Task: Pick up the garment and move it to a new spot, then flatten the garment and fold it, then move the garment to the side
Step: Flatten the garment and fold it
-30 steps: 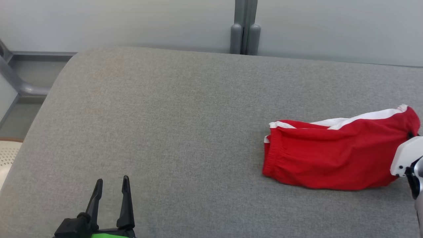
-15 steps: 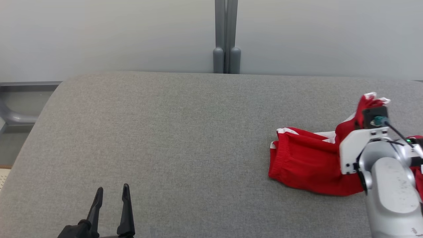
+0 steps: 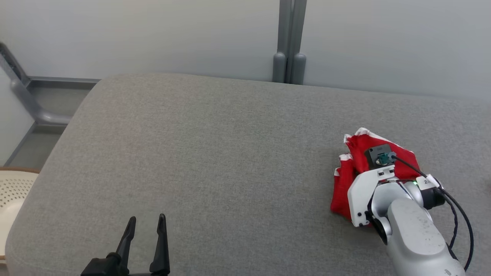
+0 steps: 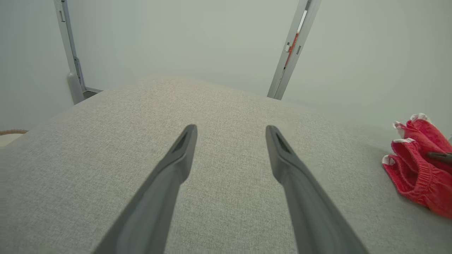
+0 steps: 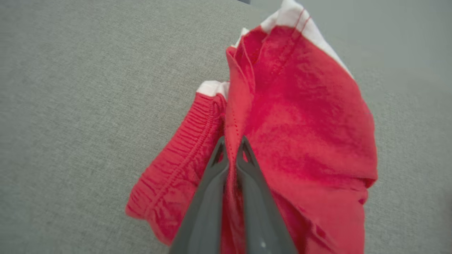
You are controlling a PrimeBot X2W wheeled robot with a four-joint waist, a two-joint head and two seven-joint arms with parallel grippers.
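The garment (image 3: 355, 153) is a pair of red shorts with white trim, bunched up at the right of the grey cushioned surface (image 3: 215, 153). In the right wrist view my right gripper (image 5: 231, 143) is shut on a fold of the garment (image 5: 300, 116), which hangs around the fingers. From the head view the pale right forearm (image 3: 406, 226) covers much of the cloth. My left gripper (image 3: 145, 224) stands open at the lower left, far from the garment, with nothing between its fingers (image 4: 180, 155). The left wrist view catches the garment (image 4: 420, 162) at its right edge.
A grey wall with a vertical metal post (image 3: 289, 42) runs behind the surface. A pale perforated basket (image 3: 11, 191) sits off the surface's left edge. A metal frame bar (image 3: 23, 96) stands at the far left. The surface's left and middle are bare grey fabric.
My right gripper has carried the garment's right end leftward, folding it over the left part, which stayed about in place. The head view has shifted. The left gripper stays open.
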